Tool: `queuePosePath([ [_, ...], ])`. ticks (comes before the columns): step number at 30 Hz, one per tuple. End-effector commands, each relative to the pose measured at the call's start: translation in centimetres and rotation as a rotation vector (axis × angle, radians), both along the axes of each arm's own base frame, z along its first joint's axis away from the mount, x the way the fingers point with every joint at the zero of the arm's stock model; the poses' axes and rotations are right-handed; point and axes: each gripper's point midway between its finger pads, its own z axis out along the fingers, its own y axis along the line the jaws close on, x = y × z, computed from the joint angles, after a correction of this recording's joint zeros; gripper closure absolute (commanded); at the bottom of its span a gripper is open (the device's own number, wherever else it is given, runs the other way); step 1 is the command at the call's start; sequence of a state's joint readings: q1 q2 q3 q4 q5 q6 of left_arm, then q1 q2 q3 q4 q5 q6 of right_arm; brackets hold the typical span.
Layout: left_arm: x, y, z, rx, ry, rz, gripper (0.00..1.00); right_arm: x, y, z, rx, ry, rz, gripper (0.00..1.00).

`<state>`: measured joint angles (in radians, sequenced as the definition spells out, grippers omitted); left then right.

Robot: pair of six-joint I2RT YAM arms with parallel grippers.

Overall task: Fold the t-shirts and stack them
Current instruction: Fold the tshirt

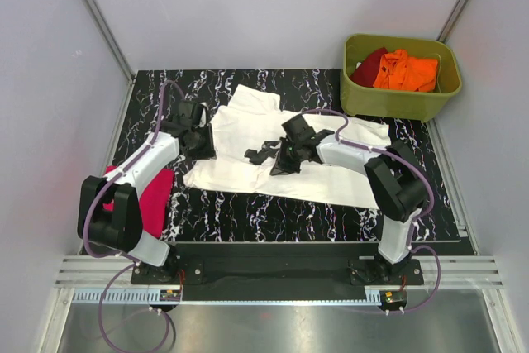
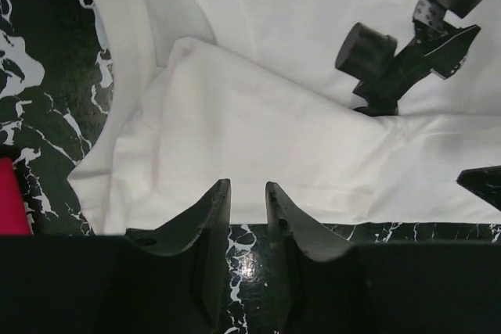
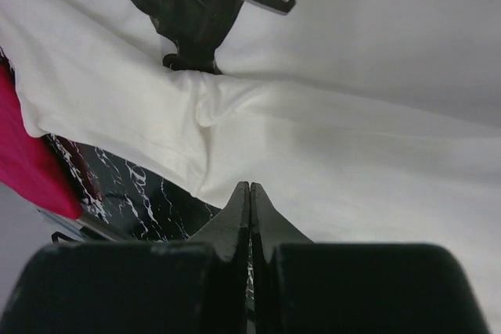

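A white t-shirt [image 1: 273, 142] lies spread flat on the black marbled table [image 1: 248, 212]; its chest print cannot be made out. My left gripper [image 1: 205, 143] sits at the shirt's left edge. In the left wrist view it [image 2: 248, 187] is open by a narrow gap and empty, its tips over the shirt's hem [image 2: 258, 138]. My right gripper [image 1: 263, 155] hovers over the middle of the shirt. In the right wrist view it [image 3: 250, 186] is shut, with no cloth between the fingers, above the white cloth [image 3: 337, 138]. A magenta shirt [image 1: 153, 196] lies at the left under my left arm.
An olive-green tub [image 1: 402, 78] stands at the back right, holding an orange shirt [image 1: 407, 70] and a dark red one [image 1: 369, 64]. The magenta cloth also shows at the left edge of the right wrist view [image 3: 27, 158].
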<state>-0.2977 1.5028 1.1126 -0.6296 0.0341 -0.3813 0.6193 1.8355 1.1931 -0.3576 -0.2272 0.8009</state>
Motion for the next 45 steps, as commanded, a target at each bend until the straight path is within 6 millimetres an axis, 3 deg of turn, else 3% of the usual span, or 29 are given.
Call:
queuePosePath([
  [1, -0.4, -0.3, 0.5, -0.088, -0.006, -0.026, 0.69, 1.2, 3.4, 1.2, 0.104, -0.026, -0.013, 1.0],
  [6, -1.2, 2.1, -0.5, -0.08, 0.028, 0.082, 0.75, 1.2, 4.6, -0.6, 0.108, 0.005, -0.02, 1.0],
  [15, -2.7, 7.1, -1.9, 0.057, 0.068, 0.245, 0.83, 1.1, 5.7, -1.5, 0.102, 0.019, -0.036, 1.0],
  [29, -4.9, 8.9, -5.3, 0.111, 0.189, 0.331, 0.88, 1.7, 6.0, -2.6, 0.087, 0.018, -0.047, 1.0],
  [35, -5.8, 9.4, -7.3, 0.143, 0.267, 0.378, 0.92, 2.9, 5.7, -2.1, 0.062, -0.026, -0.079, 1.0],
  [45, -6.2, 9.7, -8.4, 0.161, 0.291, 0.384, 0.92, 5.2, 5.5, -1.7, 0.042, -0.071, -0.132, 1.0],
])
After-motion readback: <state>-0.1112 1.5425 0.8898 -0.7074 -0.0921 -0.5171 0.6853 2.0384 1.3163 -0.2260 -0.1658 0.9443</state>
